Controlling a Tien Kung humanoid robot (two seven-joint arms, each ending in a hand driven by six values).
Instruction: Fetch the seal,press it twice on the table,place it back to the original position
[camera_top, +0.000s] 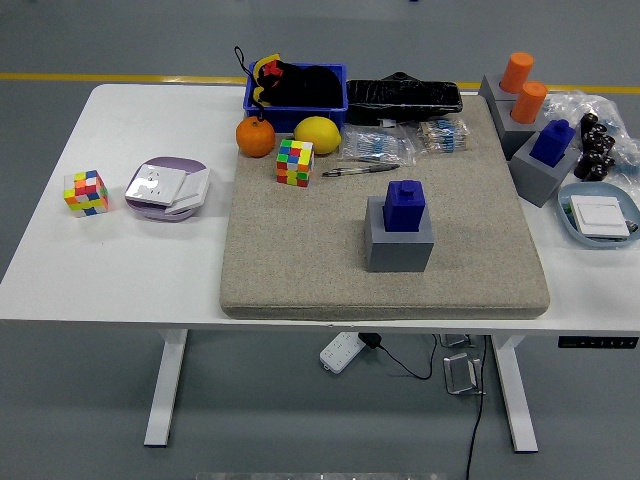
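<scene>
**Seal not yet fetched, no hands in view**

Seal (405, 205) is taken to be the blue stamp seated upright in the grey holder (399, 246), mid-right on the felt mat (300, 250). Neither robot hand is shown, so finger state cannot be told.

Step in hand, judged: the reach and grasp. The seal should be gripped by its upper knob and lifted straight up, so the holder is not dragged along. The bare mat near and left of the holder looks like the best spot for the two presses. The holder should be left unmoved, so the return slot is kept.

Around it, largest first:
- white table (120, 270) under everything
- blue bin (297, 88) and black bag (404, 98) at the far edge
- second blue seal (552, 140) in a grey block at right; could be mistaken for the target
- orange cylinders (523, 85) far right
- lemon (317, 134), orange (255, 137), cube (295, 162) far left of the holder
- pen (360, 170) just beyond the holder

Nothing is seen blocking a near-side approach.
</scene>
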